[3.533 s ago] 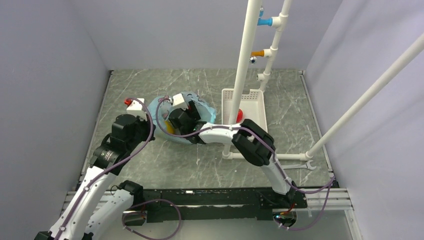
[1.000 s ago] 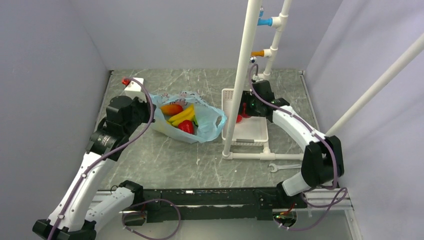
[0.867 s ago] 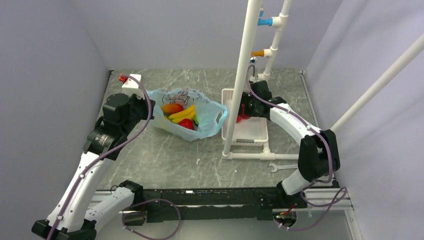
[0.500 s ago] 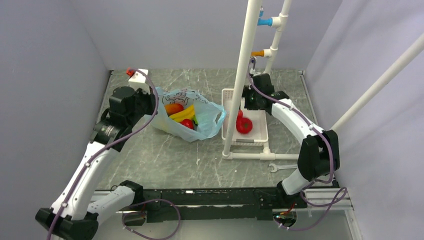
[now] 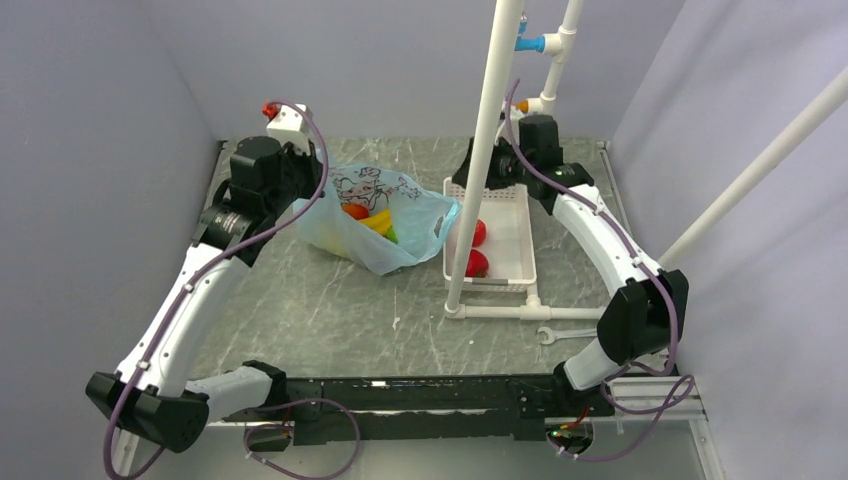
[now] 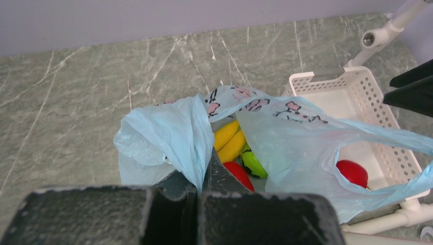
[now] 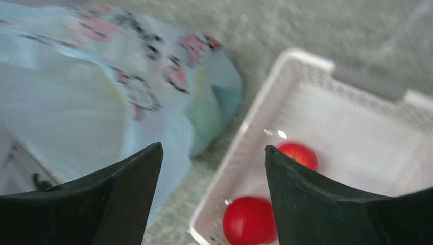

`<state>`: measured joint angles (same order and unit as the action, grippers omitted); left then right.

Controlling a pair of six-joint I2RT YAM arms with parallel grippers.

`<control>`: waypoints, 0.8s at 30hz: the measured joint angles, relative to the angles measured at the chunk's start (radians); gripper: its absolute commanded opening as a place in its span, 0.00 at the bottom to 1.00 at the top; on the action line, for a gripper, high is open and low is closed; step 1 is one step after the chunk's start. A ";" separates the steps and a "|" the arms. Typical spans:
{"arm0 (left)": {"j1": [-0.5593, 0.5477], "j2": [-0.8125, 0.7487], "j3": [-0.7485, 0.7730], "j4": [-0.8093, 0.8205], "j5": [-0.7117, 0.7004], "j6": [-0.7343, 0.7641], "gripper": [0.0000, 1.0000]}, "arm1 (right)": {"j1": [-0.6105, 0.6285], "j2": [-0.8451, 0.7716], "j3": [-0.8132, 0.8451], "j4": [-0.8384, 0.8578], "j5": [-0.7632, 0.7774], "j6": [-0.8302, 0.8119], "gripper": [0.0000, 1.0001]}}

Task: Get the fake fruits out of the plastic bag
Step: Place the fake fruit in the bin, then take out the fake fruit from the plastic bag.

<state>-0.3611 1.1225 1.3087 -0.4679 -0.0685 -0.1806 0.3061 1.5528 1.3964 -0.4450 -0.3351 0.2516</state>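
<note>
The light-blue plastic bag (image 5: 385,225) lies left of the white basket, its mouth open. My left gripper (image 6: 204,164) is shut on a fold of the bag's rim (image 6: 191,130) and holds it up; from above, this gripper (image 5: 303,178) is at the bag's far left corner. Inside the bag are yellow bananas (image 6: 231,141), a green piece (image 6: 254,163) and a red piece (image 6: 240,174). My right gripper (image 7: 212,155) hangs open and empty above the basket's far left corner (image 5: 472,172). Two red fruits (image 7: 300,154) (image 7: 250,220) lie in the basket.
The white slotted basket (image 5: 522,215) stands right of the bag. A tall white pipe (image 5: 482,150) rises in front of it from a pipe base (image 5: 530,312). A wrench (image 5: 566,334) lies near that base. Grey walls close in on three sides.
My right gripper let a red fruit go in the basket, then rose and drew back to the far end. My left gripper lifted the bag's rim up and toward the back wall.
</note>
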 measured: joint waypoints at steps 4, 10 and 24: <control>0.001 0.069 0.067 0.000 0.000 0.008 0.00 | 0.000 0.000 0.077 0.109 -0.166 0.007 0.64; 0.010 0.098 0.071 0.021 0.002 0.034 0.00 | 0.042 0.034 0.138 0.197 -0.312 0.017 0.59; 0.051 0.054 -0.070 0.077 0.118 0.046 0.00 | 0.252 0.455 0.429 0.050 -0.489 -0.208 0.50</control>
<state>-0.3099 1.1767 1.2388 -0.3912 0.0498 -0.1345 0.5583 2.0083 1.8256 -0.3950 -0.8242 0.0437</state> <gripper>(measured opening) 0.013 0.512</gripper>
